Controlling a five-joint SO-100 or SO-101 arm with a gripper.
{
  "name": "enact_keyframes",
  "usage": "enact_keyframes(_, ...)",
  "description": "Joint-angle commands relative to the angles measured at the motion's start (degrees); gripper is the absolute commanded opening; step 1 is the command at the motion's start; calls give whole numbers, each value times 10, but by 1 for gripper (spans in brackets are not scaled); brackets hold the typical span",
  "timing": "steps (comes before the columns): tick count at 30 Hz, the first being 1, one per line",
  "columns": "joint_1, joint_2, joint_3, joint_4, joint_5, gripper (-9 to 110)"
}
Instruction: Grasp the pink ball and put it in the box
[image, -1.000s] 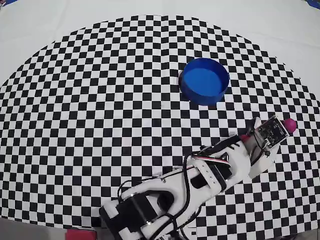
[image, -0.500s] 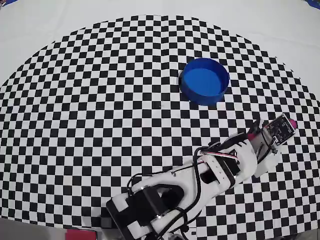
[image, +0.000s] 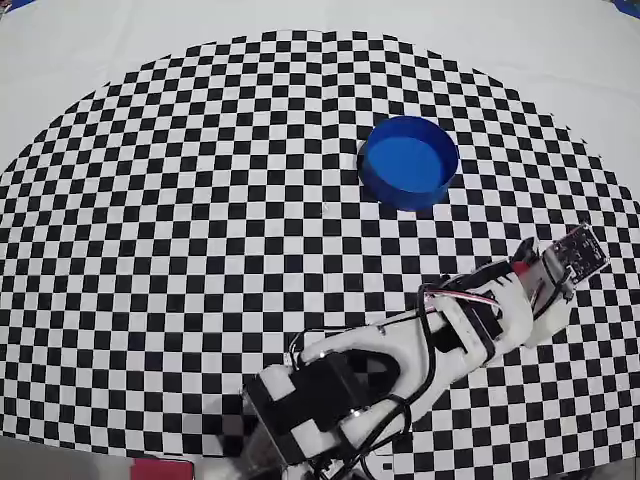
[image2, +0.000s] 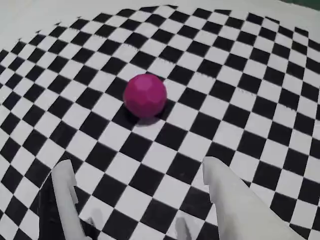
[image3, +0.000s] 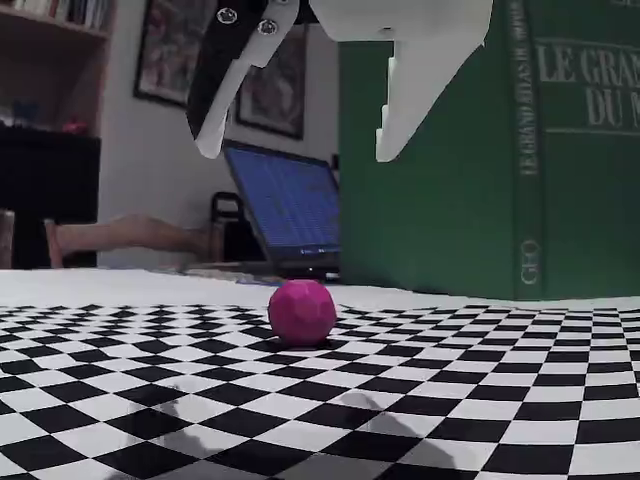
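Note:
The pink ball (image2: 145, 95) rests on the checkered mat, ahead of my gripper (image2: 135, 165) in the wrist view. Both white fingers (image2: 225, 190) stand wide apart with only mat between them. In the fixed view the gripper (image3: 296, 152) hangs open well above the ball (image3: 301, 312), still short of it and not touching it. In the overhead view the gripper head (image: 570, 262) sits at the mat's right side and hides the ball. The box (image: 408, 162), a round blue tub, stands empty further back and to the left of the gripper.
The arm's base (image: 300, 420) is at the mat's front edge. A large green book (image3: 480, 150) stands upright behind the ball in the fixed view, with a laptop (image3: 285, 205) beside it. White cloth (image: 100, 60) surrounds the mat.
The arm has reached further right and slightly forward. The ball peeked out beside the gripper head a second ago and is now covered by it in the overhead view.

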Motion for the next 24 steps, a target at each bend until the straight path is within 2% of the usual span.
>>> enact_keyframes(1, 6, -18, -40, -3, -4, 30)
enact_keyframes(24, 6, -163, -166, 0, -4, 30)
